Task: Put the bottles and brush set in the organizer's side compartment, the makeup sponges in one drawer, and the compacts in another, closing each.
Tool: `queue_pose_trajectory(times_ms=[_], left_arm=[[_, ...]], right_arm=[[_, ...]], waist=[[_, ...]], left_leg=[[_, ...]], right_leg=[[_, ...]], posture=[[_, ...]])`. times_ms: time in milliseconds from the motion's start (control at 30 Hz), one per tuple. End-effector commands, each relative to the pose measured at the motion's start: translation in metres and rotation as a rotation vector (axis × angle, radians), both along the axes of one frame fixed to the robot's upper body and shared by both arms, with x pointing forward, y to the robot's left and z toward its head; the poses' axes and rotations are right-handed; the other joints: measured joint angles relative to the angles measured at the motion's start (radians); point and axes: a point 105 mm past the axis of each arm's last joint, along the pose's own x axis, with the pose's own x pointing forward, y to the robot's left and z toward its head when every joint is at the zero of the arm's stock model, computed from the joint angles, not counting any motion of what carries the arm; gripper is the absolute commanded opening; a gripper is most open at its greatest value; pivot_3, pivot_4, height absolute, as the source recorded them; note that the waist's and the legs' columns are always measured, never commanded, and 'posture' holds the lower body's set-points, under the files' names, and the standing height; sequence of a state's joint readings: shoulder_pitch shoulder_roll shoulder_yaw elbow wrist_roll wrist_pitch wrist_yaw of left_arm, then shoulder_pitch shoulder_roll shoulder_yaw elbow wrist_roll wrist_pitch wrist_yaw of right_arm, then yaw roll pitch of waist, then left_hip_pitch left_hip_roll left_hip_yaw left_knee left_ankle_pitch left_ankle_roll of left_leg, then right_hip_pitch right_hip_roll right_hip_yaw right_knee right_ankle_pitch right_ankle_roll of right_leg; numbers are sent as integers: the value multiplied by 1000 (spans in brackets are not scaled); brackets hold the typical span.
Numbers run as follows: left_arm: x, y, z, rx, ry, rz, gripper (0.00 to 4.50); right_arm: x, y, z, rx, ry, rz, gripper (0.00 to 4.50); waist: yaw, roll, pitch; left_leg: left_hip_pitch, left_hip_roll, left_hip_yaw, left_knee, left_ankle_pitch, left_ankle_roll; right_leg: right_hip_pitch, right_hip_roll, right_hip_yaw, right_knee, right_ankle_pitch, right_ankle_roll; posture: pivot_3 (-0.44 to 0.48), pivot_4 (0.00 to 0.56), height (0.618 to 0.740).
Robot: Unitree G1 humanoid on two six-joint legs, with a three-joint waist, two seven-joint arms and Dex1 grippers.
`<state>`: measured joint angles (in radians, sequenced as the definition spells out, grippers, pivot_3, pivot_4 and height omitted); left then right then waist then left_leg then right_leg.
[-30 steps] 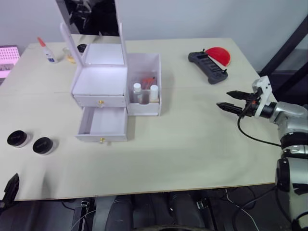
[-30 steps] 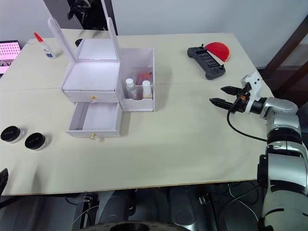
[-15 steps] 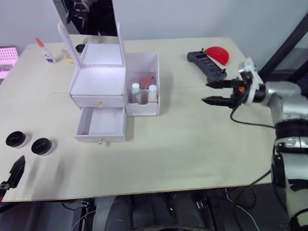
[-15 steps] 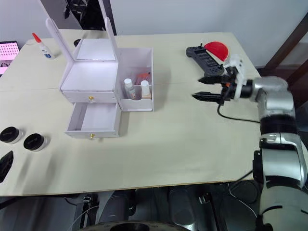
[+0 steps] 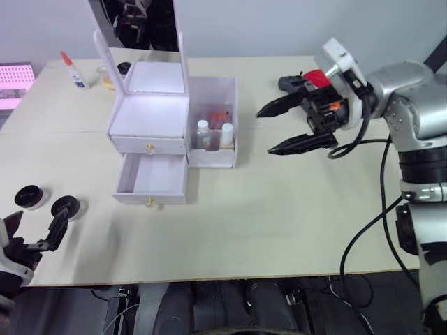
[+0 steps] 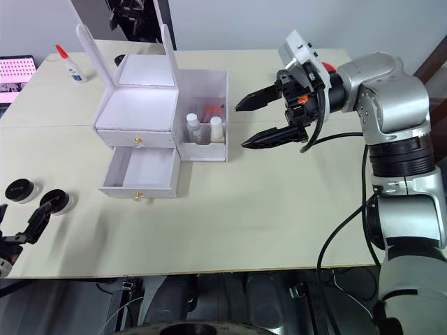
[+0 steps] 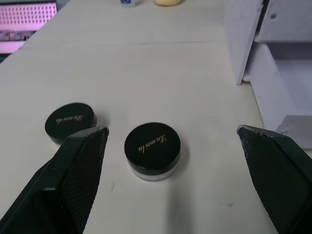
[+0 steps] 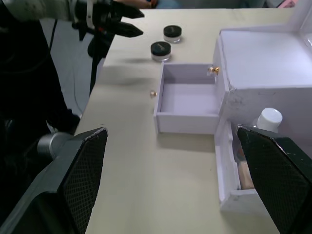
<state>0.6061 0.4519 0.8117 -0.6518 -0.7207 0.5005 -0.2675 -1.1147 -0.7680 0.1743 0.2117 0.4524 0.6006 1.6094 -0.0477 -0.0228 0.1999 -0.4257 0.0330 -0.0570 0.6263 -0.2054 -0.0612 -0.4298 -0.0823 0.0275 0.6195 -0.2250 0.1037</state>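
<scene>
Beige counter (image 5: 293, 209): your organizer (image 5: 150, 115) mid-left, lower drawer (image 5: 150, 183) pulled out, bare inside; upper drawer shut. Side compartment (image 5: 213, 132) holds two bottles (image 5: 202, 132) plus red-tipped items. Two compacts (image 5: 66, 206) near your left hand (image 5: 35, 230), fingers spread, nothing gripped. Right hand (image 5: 269, 129), spread and unloaded, has moved from counter's right edge to beside side compartment.

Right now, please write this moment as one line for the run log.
left gripper: open, facing compacts | right gripper: open, beside organizer | lower drawer: open, empty | bottles: in side compartment
</scene>
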Motion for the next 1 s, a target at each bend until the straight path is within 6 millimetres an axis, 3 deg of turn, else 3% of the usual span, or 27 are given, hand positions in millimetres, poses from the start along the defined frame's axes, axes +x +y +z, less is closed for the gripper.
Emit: queue_pose_trajectory(times_ms=[33,267,400,1000], left_arm=[[1,4,2,17,26,40,4444],[16,5,-11,23,163,36,4444],[38,8,-10,-27,212,50,4444],[68,19,-19,-101,258,104,4444]], right_arm=[[2,-1,12,-12,-83,1,4500],[3,7,12,-23,-105,23,4500],[4,15,16,-16,-124,18,4500],[15,5,11,-50,-179,-56,4500]], waist=[[1,0,0],[3,0,0],[4,0,0],[4,0,0]], left_leg=[[0,0,0,0,0,0],[0,0,0,1,0,0],[0,0,-1,1,0,0],[1,0,-2,2,0,0]], right_leg=[[0,0,0,0,0,0],[1,0,0,1,0,0],[0,1,0,4,0,0],[-1,1,-1,9,-1,2]], posture=[[0,150,740],[0,150,740],[0,150,740],[0,150,740]])
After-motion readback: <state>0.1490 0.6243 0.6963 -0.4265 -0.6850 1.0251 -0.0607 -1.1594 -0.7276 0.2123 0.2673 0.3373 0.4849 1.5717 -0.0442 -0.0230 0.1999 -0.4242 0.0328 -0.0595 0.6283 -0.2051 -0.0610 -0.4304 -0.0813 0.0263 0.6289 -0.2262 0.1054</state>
